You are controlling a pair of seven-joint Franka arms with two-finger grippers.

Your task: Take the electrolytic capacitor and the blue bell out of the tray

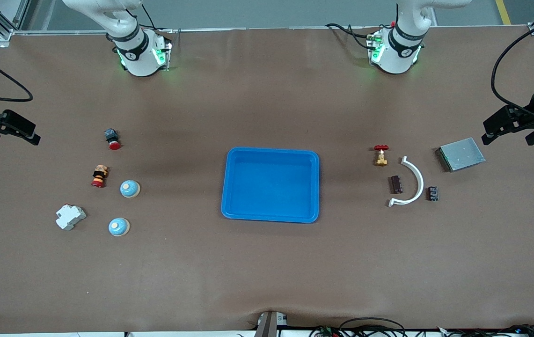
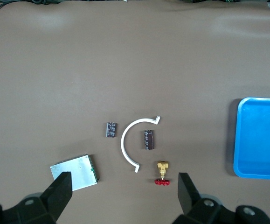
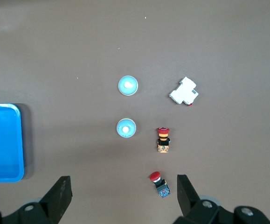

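Two pale blue bells (image 1: pixel 130 188) (image 1: pixel 119 226) sit toward the right arm's end of the table. They also show in the right wrist view (image 3: pixel 126 128) (image 3: pixel 128 86). A dark brown capacitor (image 1: pixel 396 184) lies inside a white curved piece (image 1: pixel 420 180), and a smaller one (image 1: pixel 433 193) lies beside it. Both show in the left wrist view (image 2: pixel 148 139) (image 2: pixel 111 129). My left gripper (image 1: pixel 486 132) (image 2: pixel 124 191) is open and empty, high over its end of the table. My right gripper (image 1: pixel 35 133) (image 3: pixel 121 193) is open and empty, high over its end.
A blue tray (image 1: pixel 223 187) lies at the table's middle. A brass valve (image 1: pixel 381 155) and a metal board (image 1: pixel 461 154) lie near the capacitors. Two red push buttons (image 1: pixel 112 139) (image 1: pixel 99 176) and a white breaker (image 1: pixel 70 217) lie near the bells.
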